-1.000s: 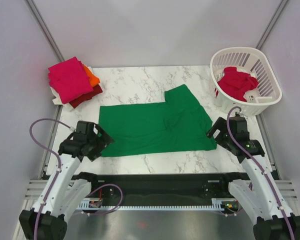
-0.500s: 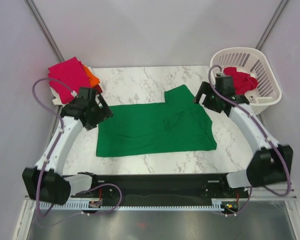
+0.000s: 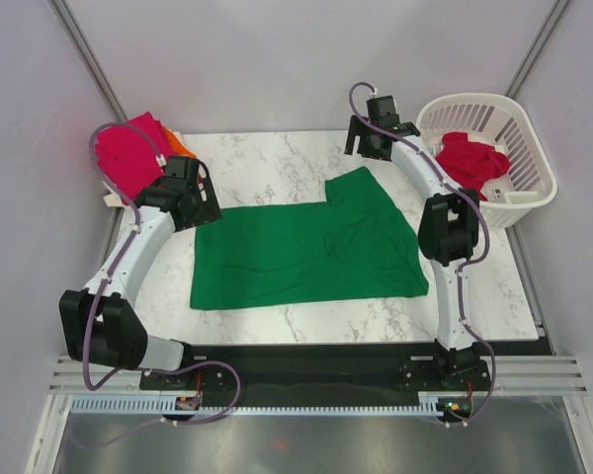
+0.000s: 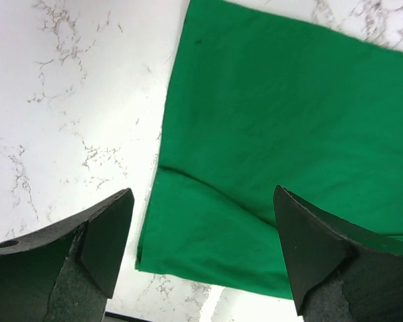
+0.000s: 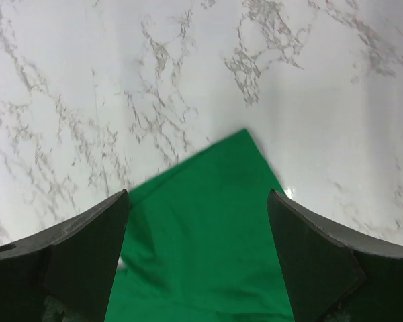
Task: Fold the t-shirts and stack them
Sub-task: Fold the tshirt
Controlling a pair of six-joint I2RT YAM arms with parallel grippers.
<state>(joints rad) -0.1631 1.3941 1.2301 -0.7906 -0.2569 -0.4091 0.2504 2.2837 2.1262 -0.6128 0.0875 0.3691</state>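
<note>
A bright green t-shirt (image 3: 306, 252) lies spread flat in the middle of the marble table, one sleeve pointing to the far side. My left gripper (image 3: 190, 197) is open and empty above the shirt's far left corner; the left wrist view shows the shirt's left edge (image 4: 269, 147) between the open fingers (image 4: 94, 248). My right gripper (image 3: 374, 138) is open and empty above the table just beyond the sleeve tip, which the right wrist view shows (image 5: 208, 235). Folded magenta (image 3: 127, 153) and orange (image 3: 184, 148) shirts are stacked at the far left. A red shirt (image 3: 469, 163) lies in the basket.
The white slatted laundry basket (image 3: 529, 148) stands at the far right corner. Grey walls close in the table on the left, right and far sides. The left arm partly covers the folded stack. Bare marble (image 3: 267, 158) shows between the stack and the sleeve.
Both arms have swung from the near corners of the green shirt to the far side, the left to its far left corner, the right past the sleeve. The shirt has stayed flat.
</note>
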